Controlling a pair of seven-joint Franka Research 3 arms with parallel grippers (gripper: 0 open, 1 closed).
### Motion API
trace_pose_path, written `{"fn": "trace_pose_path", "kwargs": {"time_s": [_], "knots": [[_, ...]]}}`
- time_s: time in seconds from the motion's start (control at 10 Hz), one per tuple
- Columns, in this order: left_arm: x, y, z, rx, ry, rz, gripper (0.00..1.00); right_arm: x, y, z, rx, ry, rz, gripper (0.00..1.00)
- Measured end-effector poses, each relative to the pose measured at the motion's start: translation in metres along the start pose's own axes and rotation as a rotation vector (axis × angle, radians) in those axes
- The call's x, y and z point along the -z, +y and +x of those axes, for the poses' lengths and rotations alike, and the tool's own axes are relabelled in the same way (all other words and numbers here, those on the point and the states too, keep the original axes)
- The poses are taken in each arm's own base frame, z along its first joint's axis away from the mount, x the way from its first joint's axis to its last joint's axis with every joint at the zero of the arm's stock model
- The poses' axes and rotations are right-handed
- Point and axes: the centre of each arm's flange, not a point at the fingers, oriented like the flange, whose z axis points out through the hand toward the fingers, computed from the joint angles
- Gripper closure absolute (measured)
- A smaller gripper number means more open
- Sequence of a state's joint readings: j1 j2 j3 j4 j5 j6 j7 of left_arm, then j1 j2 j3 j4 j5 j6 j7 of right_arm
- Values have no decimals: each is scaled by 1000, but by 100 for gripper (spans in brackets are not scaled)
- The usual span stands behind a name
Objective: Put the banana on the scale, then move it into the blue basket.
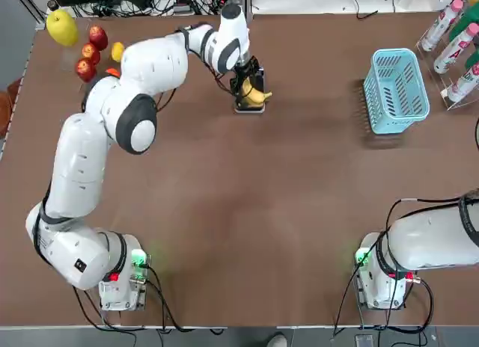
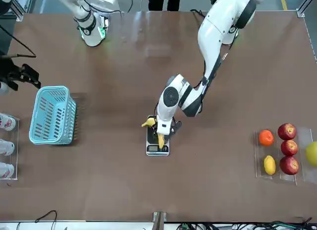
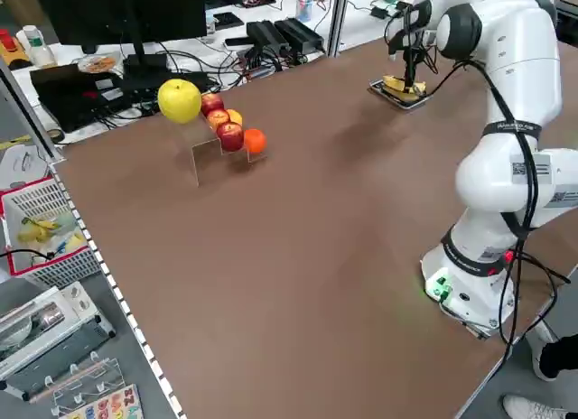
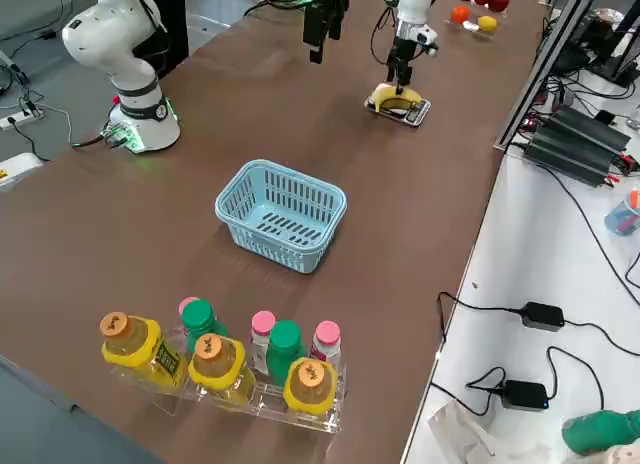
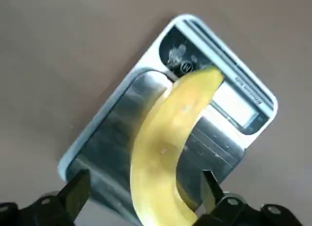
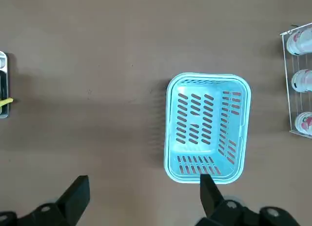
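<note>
The banana [image 5: 163, 153] lies along the scale [image 5: 109, 138], its tip over the display end. My left gripper [image 5: 144, 187] stands open right above it, a finger on either side and apart from the fruit. From overhead the left gripper [image 1: 247, 81] covers most of the banana [image 1: 256, 96] at the far middle of the table. The blue basket [image 1: 395, 89] stands far right with nothing in it. High above and near it my right gripper [image 6: 144, 187] hangs open and holds nothing, with the blue basket [image 6: 207, 126] below.
A clear rack with red apples [image 1: 90, 51], an orange, a lemon and a big yellow fruit stands at the far left. Bottles [image 1: 453, 40] in a clear holder line the far right edge, just past the basket.
</note>
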State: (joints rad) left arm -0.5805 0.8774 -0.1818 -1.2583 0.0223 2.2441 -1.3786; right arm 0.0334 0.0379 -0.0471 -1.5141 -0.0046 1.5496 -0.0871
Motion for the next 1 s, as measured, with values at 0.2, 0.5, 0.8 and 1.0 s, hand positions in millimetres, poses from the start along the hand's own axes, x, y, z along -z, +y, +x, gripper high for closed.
{"fn": "trace_pose_path", "kwargs": {"time_s": [0.2, 0.5, 0.8, 1.0], "knots": [[80, -4, 34, 15, -2, 22, 0, 1, -12, 2, 23, 11, 1, 0], [210, -42, 104, 42, 11, 32, 0, -10, -120, 38, 197, 35, -1, 0], [292, -112, 190, 53, 21, 73, 0, -88, -290, 96, 436, 100, 5, 0], [331, -151, 221, 49, 27, 91, 0, -180, -408, 106, 577, 180, 20, 0]]}}
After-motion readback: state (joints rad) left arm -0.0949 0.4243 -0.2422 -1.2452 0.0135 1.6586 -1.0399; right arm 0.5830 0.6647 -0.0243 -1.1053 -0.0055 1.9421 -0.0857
